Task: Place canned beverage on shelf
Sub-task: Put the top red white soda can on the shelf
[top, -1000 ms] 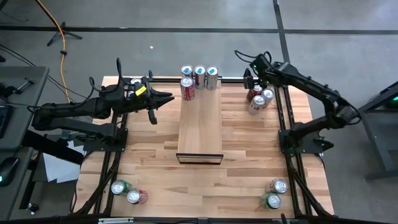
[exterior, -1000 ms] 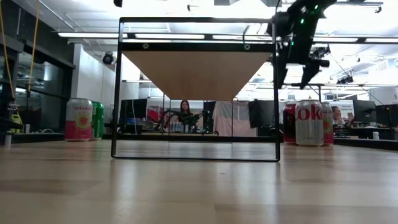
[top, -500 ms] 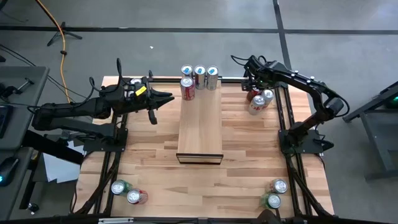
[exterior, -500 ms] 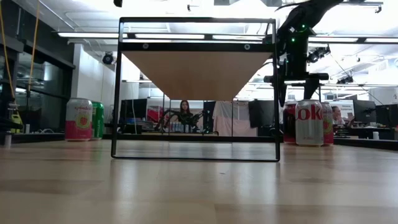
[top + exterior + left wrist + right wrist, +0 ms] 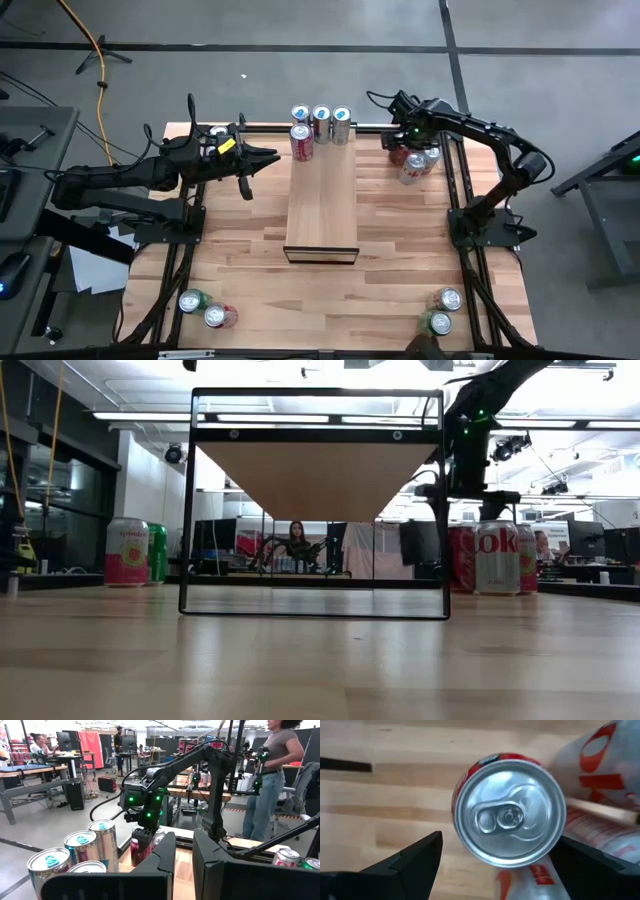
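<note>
Standing upright between the right gripper's [image 5: 497,865] spread fingers [image 5: 405,862] (untouched, from above) is the red can [image 5: 509,817].

A grey floor [image 5: 300,40] crossed by dark seams surrounds the wooden desk [image 5: 250,260], with long ceiling lights [image 5: 150,416] and cluttered workbenches [image 5: 30,772] beyond.

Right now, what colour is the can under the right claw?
Red, with a silver top; the can shows best in the right wrist view.
</note>
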{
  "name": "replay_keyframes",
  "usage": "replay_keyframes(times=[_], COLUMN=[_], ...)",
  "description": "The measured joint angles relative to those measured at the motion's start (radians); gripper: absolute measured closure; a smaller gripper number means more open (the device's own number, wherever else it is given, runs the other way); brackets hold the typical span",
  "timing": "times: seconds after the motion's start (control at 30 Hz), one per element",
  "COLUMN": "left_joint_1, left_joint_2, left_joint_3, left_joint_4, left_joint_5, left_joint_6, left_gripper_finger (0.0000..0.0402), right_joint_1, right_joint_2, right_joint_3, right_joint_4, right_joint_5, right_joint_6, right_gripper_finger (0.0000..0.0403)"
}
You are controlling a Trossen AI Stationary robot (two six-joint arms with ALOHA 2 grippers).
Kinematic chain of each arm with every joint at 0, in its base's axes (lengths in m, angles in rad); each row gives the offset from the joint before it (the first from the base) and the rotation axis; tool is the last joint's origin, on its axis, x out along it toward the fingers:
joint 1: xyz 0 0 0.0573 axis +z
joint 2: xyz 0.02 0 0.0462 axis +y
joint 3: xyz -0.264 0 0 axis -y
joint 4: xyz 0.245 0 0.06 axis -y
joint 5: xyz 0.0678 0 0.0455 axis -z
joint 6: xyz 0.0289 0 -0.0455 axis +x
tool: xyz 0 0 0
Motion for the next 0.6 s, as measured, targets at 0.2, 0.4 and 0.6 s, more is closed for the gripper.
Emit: replay_keyframes(times=[0.2,0.4,0.6], left_joint_1=[0.001,0.001,0.001], left_joint_2=[0.0,0.0,0.0], left_joint_3=[0.0,0.0,0.0], left_joint_4=[-0.001,-0.001,-0.001], left_joint_5=[0.0,0.0,0.0], left_joint_6=[0.001,0.025,0.026], left_gripper_finger=[0.0398,0.0398,0.0398], right_joint_1=[0.033,0.057,0.058], right_joint_2=[-0.003,-0.003,-0.003], right_joint_3=[0.0,0.0,0.103], right_joint_4=[0.0,-0.032,-0.177], right_joint_5=[-0.059,-0.159,-0.18], right_joint_6=[-0.063,-0.14,-0.273], right_gripper_finger=[0.0061,0.0061,0.0061])
